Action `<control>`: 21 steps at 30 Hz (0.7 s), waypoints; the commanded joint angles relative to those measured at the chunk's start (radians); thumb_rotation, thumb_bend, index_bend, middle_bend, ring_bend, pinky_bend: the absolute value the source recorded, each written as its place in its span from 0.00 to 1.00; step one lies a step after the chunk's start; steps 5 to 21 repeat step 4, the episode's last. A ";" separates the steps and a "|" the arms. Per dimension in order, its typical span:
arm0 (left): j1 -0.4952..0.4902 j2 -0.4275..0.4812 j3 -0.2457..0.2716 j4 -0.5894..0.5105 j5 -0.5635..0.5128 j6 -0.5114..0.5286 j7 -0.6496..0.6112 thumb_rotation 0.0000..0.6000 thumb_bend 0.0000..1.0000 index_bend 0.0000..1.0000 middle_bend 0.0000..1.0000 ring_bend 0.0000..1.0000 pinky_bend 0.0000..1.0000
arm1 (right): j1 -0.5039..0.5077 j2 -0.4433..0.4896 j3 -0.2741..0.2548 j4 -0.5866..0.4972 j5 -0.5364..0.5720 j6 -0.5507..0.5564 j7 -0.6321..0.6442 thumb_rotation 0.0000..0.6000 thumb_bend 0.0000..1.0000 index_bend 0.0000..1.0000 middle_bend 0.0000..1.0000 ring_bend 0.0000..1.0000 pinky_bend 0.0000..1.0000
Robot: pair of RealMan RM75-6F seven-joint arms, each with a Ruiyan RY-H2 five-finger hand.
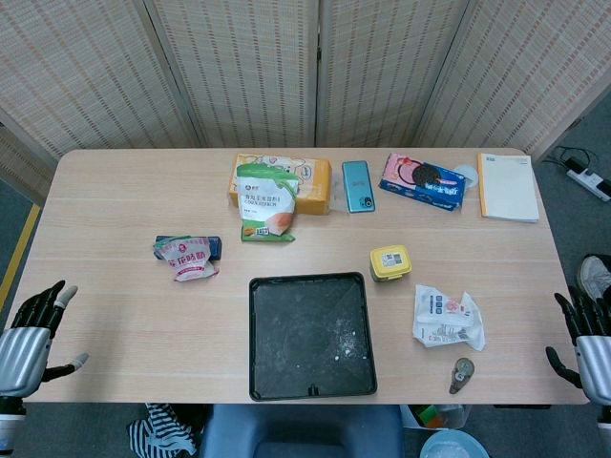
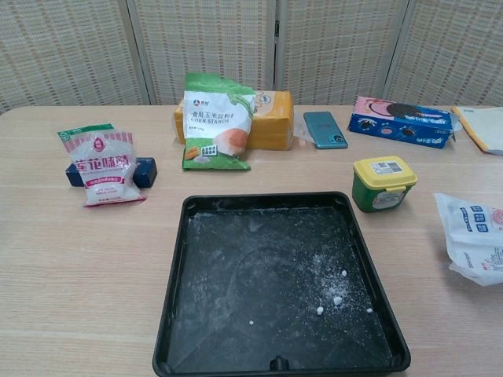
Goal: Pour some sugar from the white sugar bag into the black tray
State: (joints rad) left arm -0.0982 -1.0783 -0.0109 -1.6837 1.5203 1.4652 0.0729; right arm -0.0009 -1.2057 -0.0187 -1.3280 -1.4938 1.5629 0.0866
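Note:
The white sugar bag (image 1: 446, 317) (image 2: 475, 238) lies flat on the table, right of the black tray (image 1: 260, 378) (image 2: 178, 274). White grains are scattered on the tray's floor, mostly at its right side. My right hand (image 1: 590, 341) hangs off the table's right edge, fingers spread, holding nothing, well away from the bag. At the lower left corner of the head view, my left hand (image 1: 29, 334) is open beside the table's left edge. Neither hand shows in the chest view.
A yellow-lidded green tub (image 1: 390, 262) stands behind the bag, a small correction tape dispenser in front of it. Further back are a corn starch bag (image 1: 266, 209), an orange box (image 1: 310, 181), a phone (image 1: 357, 185), a cookie pack (image 1: 421, 179) and a notebook (image 1: 507, 186). A pink seasoning packet (image 1: 189, 258) lies left.

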 commanded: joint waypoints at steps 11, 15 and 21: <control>0.001 0.001 0.001 -0.002 -0.006 -0.005 0.007 1.00 0.17 0.00 0.00 0.07 0.12 | -0.003 0.001 0.003 -0.006 -0.013 -0.002 0.000 1.00 0.36 0.00 0.00 0.00 0.00; 0.001 0.001 0.001 -0.002 -0.006 -0.005 0.007 1.00 0.17 0.00 0.00 0.07 0.12 | -0.003 0.001 0.003 -0.006 -0.013 -0.002 0.000 1.00 0.36 0.00 0.00 0.00 0.00; 0.001 0.001 0.001 -0.002 -0.006 -0.005 0.007 1.00 0.17 0.00 0.00 0.07 0.12 | -0.003 0.001 0.003 -0.006 -0.013 -0.002 0.000 1.00 0.36 0.00 0.00 0.00 0.00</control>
